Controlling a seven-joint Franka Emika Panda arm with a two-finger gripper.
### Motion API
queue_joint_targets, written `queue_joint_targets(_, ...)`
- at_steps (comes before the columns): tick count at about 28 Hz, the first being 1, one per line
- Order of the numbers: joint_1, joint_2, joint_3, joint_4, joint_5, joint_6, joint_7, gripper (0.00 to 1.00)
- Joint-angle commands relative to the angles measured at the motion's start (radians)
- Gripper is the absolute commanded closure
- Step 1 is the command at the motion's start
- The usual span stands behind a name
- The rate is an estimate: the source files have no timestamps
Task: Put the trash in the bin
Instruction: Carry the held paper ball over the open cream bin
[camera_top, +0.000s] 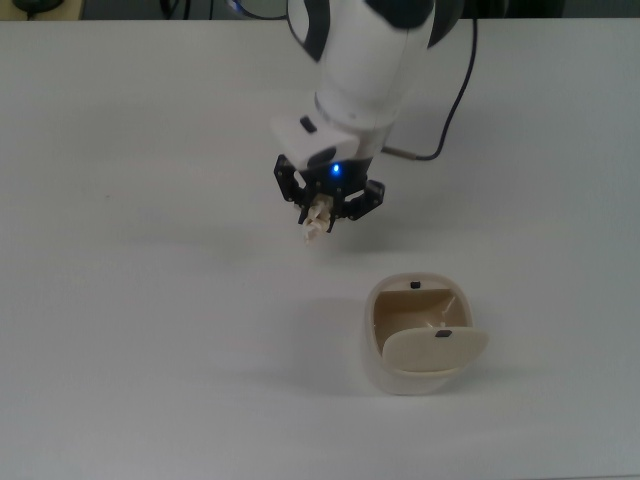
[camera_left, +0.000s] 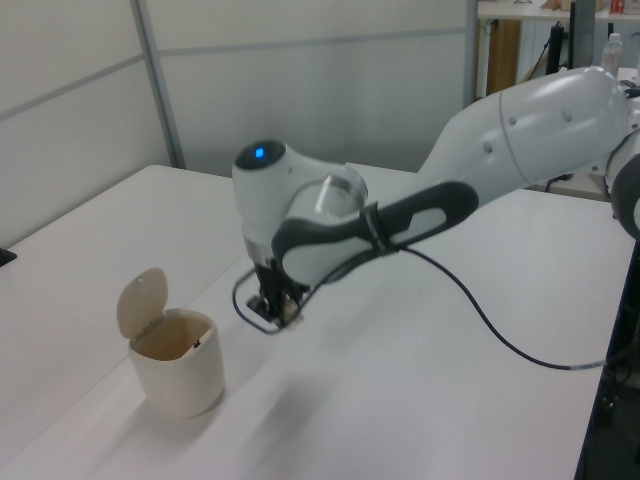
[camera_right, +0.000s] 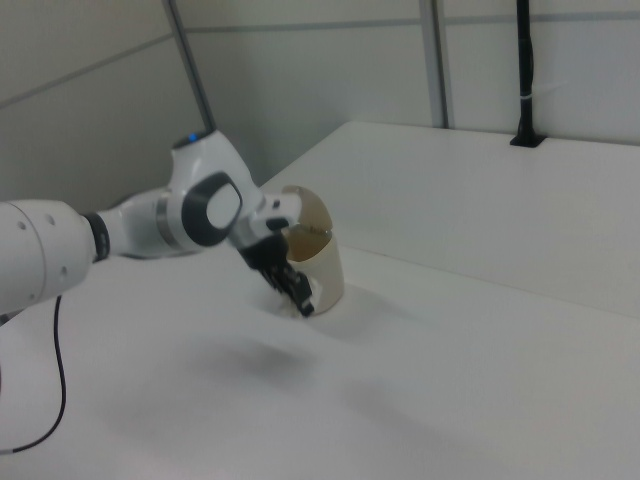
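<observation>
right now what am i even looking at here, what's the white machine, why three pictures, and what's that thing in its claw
The white machine is a robot arm with a black two-finger gripper at its end. The three pictures show the same moment from three fixed cameras: the top view looks straight down, while the left view and right view look across the table from opposite sides.

On the plain white table stands a small rounded cream-beige plastic bin with its semicircular flap lid open, so you can see its tan inside. In the top view it sits below and to the right of the gripper.

The gripper is shut on a small cream-white wad of paper, the trash meant for the bin. The wad is held off the table, with its shadow underneath, and is not yet over the bin.
</observation>
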Motion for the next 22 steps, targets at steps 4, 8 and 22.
queue_joint_targets(4,0.01,-0.012,-0.008,0.093,0.028,0.017,0.11,1.0)
queue_joint_targets(8,0.014,0.006,-0.008,0.141,0.014,0.073,0.22,1.0)
queue_joint_targets(22,0.1,0.2,-0.003,0.268,-0.314,0.269,0.659,1.0)
